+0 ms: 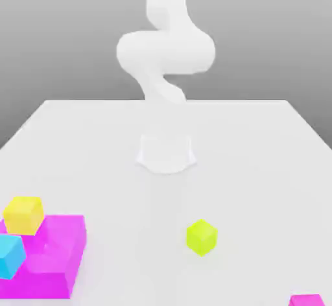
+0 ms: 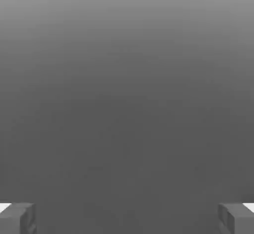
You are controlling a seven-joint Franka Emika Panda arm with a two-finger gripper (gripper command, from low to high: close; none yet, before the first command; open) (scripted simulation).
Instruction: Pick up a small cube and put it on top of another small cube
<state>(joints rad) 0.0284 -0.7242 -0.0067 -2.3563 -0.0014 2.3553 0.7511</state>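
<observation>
Lime cube point(image 1: 201, 236), surface's five o'clock: likely light, rigid, smooth; grip opposite flat faces. Hand point(image 2: 127, 218) wide, empty.

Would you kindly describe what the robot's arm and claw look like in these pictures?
The arm is plain white, with smooth, rounded, bulbous segments and no visible cables or markings. The claw has two blocky dark grey fingers with lighter, whitish patches at their outer top corners.
</observation>
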